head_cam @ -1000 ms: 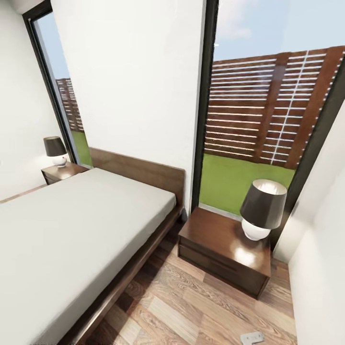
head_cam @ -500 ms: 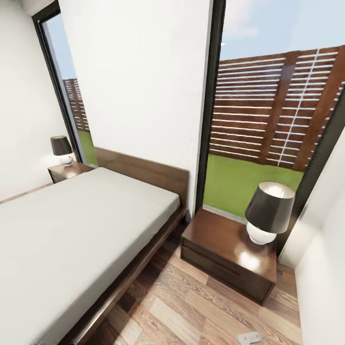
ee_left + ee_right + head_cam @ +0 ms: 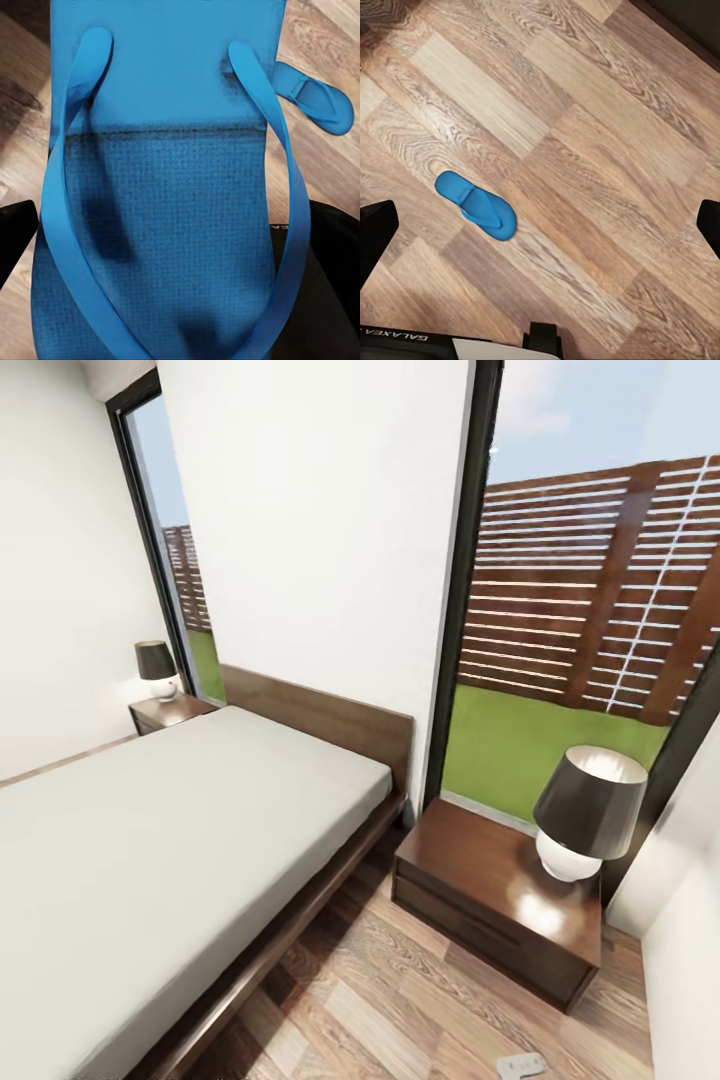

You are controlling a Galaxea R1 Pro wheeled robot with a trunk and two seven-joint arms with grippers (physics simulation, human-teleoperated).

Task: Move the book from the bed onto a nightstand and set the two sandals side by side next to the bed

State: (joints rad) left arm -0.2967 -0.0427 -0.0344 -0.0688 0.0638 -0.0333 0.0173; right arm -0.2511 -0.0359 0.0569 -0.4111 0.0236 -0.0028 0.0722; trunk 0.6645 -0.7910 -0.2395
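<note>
The left pincer (image 3: 161, 247) has its two dark fingers (image 3: 16, 225) set either side of a blue sandal (image 3: 165, 187), gripping it. The right pincer (image 3: 540, 225) hangs spread wide, its fingers (image 3: 375, 229) holding nothing.

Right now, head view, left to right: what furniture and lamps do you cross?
Far lamp on the far nightstand → bed → near nightstand → near lamp.
</note>
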